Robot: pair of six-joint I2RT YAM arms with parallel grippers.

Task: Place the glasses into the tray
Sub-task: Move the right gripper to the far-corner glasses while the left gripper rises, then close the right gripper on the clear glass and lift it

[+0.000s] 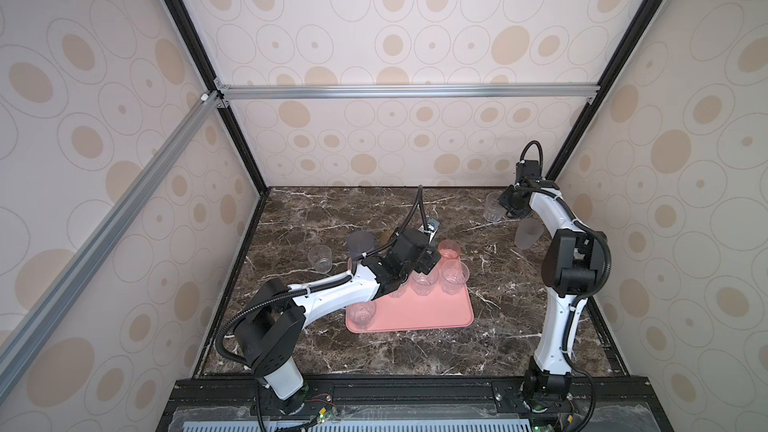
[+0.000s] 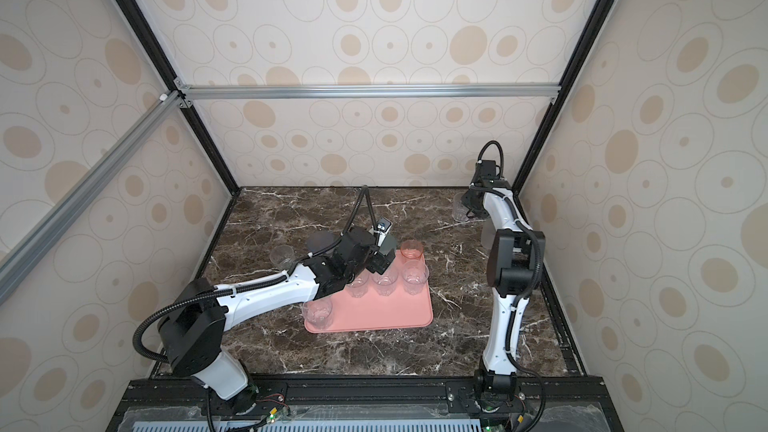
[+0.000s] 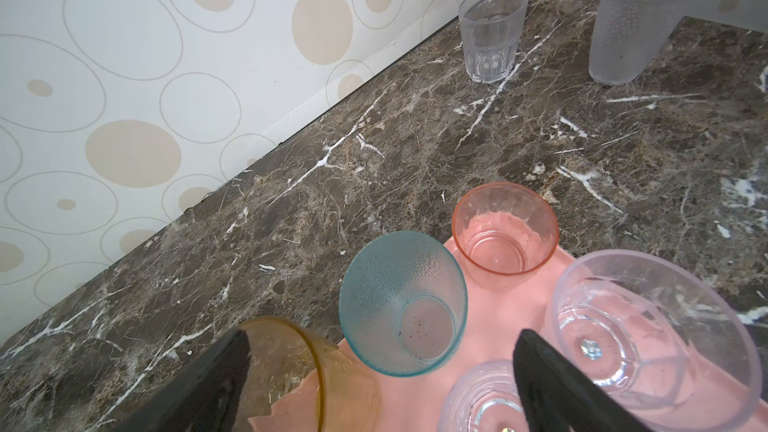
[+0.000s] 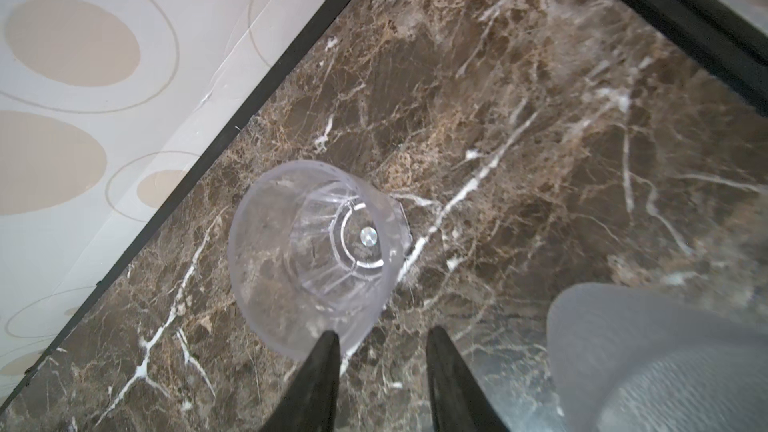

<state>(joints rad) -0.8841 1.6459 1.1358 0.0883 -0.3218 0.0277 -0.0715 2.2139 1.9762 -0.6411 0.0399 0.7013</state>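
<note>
Left claw [image 3: 384,334] stood wide open above and short of the teal tumbler [image 3: 403,305], clear of it — the glass sat upright at the far edge of the tray [image 1: 415,317] beside the pink tumbler [image 3: 505,230]. Right claw [image 4: 382,332] hung part open and empty at the rim of a clear faceted tumbler [image 4: 307,251] on the tabletop [image 1: 374,355] near the far right corner — possibly touching it.
</note>
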